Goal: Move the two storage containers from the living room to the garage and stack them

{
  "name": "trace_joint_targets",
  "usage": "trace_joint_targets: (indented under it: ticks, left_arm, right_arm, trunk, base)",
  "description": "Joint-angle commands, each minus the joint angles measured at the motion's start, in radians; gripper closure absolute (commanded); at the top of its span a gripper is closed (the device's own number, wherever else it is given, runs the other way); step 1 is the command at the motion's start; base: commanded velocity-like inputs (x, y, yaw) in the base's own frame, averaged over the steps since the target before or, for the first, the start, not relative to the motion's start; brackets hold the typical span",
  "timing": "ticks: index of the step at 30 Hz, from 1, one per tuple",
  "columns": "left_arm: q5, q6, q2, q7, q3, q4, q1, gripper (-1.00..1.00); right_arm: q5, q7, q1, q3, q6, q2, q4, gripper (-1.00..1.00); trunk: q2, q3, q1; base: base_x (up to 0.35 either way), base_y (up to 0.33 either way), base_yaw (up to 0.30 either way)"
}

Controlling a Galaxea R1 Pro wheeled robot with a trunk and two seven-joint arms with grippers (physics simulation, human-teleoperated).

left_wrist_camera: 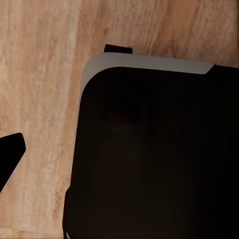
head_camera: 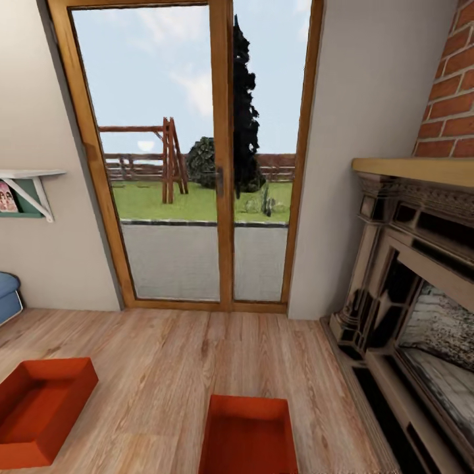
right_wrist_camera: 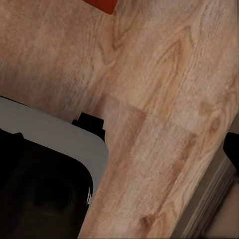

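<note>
Two red-orange storage containers lie open-topped on the living room's light wood floor (head_camera: 171, 355), seen in the head view. One container (head_camera: 41, 408) is at the lower left, turned at an angle. The other container (head_camera: 249, 434) is at the bottom centre, cut by the frame edge. A red corner of a container (right_wrist_camera: 102, 5) also shows in the right wrist view. One dark fingertip (left_wrist_camera: 10, 154) of my left gripper sits far out at the frame edge over bare planks. A dark fingertip (right_wrist_camera: 233, 149) of my right gripper sits far out at the frame edge over the fireplace's base. Both grippers hold nothing.
Wood-framed glass doors (head_camera: 178, 164) stand straight ahead. An ornate dark fireplace (head_camera: 415, 296) fills the right side under a brick wall. A blue sofa end (head_camera: 8, 293) and a wall shelf (head_camera: 26, 191) are at the left. My black base (left_wrist_camera: 149, 149) shows under both wrists.
</note>
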Motion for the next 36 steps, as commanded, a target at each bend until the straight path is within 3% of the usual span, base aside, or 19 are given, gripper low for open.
trace_joint_targets:
  ticks: [1, 15, 36]
  left_arm:
    - [0.007, -0.002, 0.0, 0.001, 0.0, 0.0, 0.0, -1.0]
    - [0.007, -0.002, 0.0, 0.001, 0.0, 0.0, 0.0, -1.0]
    - [0.007, -0.001, 0.001, 0.001, 0.0, 0.0, 0.0, -1.0]
  right_arm:
    - [0.004, 0.002, -0.001, -0.004, -0.006, 0.0, 0.003, -1.0]
    - [0.004, 0.002, -0.001, -0.004, -0.006, 0.001, 0.003, -1.0]
    - [0.004, 0.002, -0.001, -0.004, -0.006, -0.002, 0.003, -1.0]
  trunk:
    - [-0.001, -0.001, 0.0]
    - [-0.001, -0.001, 0.0]
    - [-0.001, -0.001, 0.0]
  base:
    - [0.0, 0.0, -0.2]
    - [0.0, 0.0, -0.13]
    - [0.025, 0.0, -0.007]
